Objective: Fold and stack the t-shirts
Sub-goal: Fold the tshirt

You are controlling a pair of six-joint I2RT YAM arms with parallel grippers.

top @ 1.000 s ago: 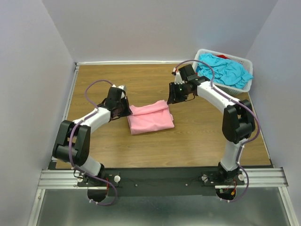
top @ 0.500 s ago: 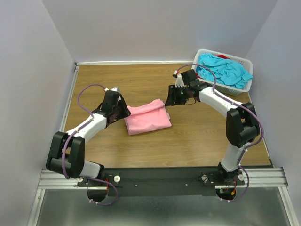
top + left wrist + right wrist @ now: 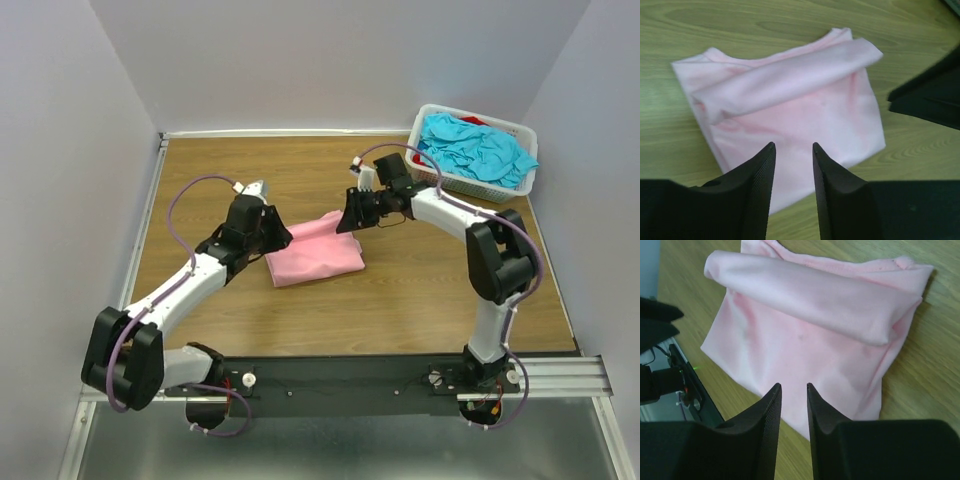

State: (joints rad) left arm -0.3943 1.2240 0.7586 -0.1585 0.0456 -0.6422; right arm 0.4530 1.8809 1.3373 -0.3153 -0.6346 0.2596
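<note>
Flanking opposite edges of the pink t-shirt [image 3: 318, 255]: left hand [image 3: 276, 238], right hand [image 3: 346, 222].

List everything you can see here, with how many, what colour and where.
pink t-shirt: one, light pink, folded, middle of the table
turquoise t-shirts: heap, number unclear, turquoise, in the basket
red cloth: a bit, red, at the basket's far side
basket: one, white, slotted, table's far right corner
table: one, brown wood
left arm, right arm: two, white and black, bolted at the near edge
left pincer, right pincer: two, black, slightly open, empty, over the pink t-shirt
</note>
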